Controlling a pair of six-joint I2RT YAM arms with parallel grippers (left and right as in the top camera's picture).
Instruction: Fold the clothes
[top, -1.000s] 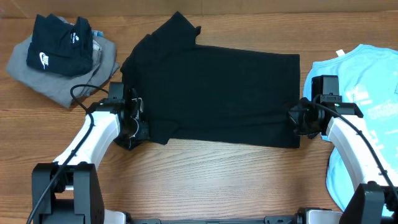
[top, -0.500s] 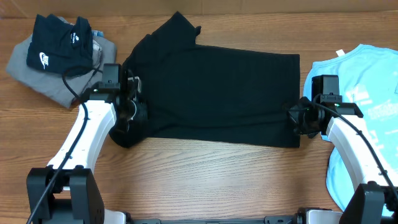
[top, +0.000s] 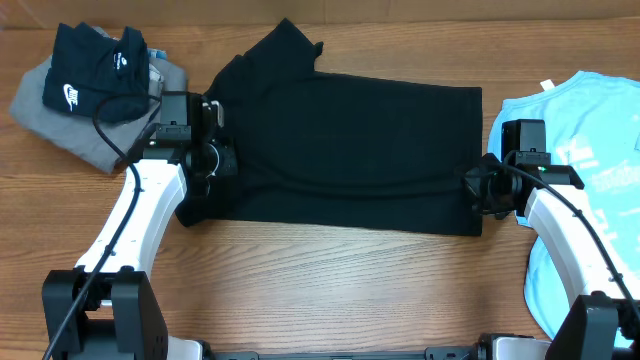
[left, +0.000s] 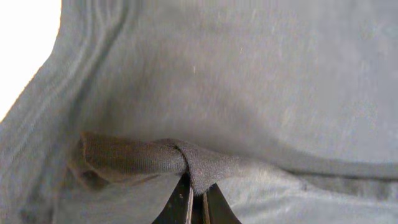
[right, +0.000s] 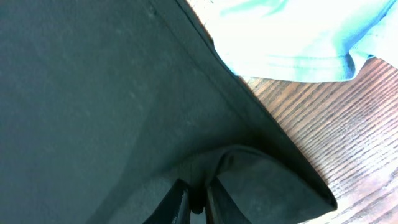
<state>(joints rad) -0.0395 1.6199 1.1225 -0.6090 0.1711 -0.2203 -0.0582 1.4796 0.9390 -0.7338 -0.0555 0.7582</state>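
At the bottom of the left wrist view, your left claw (left: 196, 200) is pinched fully shut on a bunched ridge of the black shirt (left: 261, 74), with the cloth humped over its tips. Seen from overhead, it grips the shirt's left end, a little inside the lower left corner. The lower edge there looks drawn up onto the body.

Your right claw (right: 195, 204) is closed almost to touching on a doubled flap at the shirt's lower right corner, and the flap rises off the layer below.

Holding both ends of the same long edge looks deliberate. With the cloth pulled tight between the two grips, the edge should travel as one straight line and the crease should run the length of the shirt.

The shirt lies spread across the middle of the tabletop (top: 330, 290), with one sleeve sticking out toward the top of the frame. The grey pile (top: 55, 125) and the swoosh garment (top: 90, 75) sit together at the upper left. The blue shirt (top: 590, 150) lies just beside the right claw's corner, so watch that you don't snag it.
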